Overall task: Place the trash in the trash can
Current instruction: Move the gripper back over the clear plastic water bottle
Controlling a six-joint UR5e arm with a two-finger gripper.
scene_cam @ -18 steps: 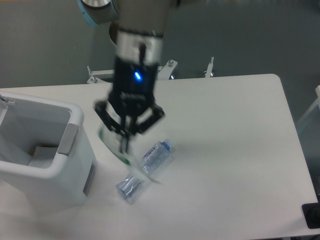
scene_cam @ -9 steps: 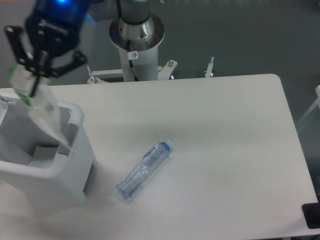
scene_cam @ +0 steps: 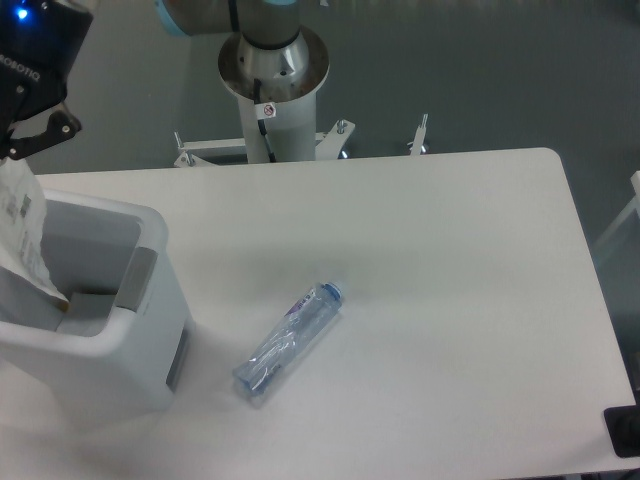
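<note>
the gripper [scene_cam: 12, 150] is at the far left edge of view, mostly cut off by the frame, so how wide its fingers stand cannot be told; only a black body with a blue light and one dark finger link show. directly beneath it hangs the wrapper [scene_cam: 22, 235], a pale sheet with printed labels, its lower end dipping inside the trash can [scene_cam: 140, 300]; whether the fingers grip its top cannot be told, since that part lies at the frame edge. the trash can is a boxy white bin with a thick rounded rim and a grey panel on its right side, standing at the near left of the table [scene_cam: 450, 300]. well to its right, near the table's middle, lies the bottle [scene_cam: 290, 340], crushed, clear, on its side, blue cap pointing far-right. the table is white with rounded corners; beyond its far edge stand the arm's grey base column [scene_cam: 272, 90] and a dark grey floor. counted: one gripper, one bin, one bottle, one wrapper.
</note>
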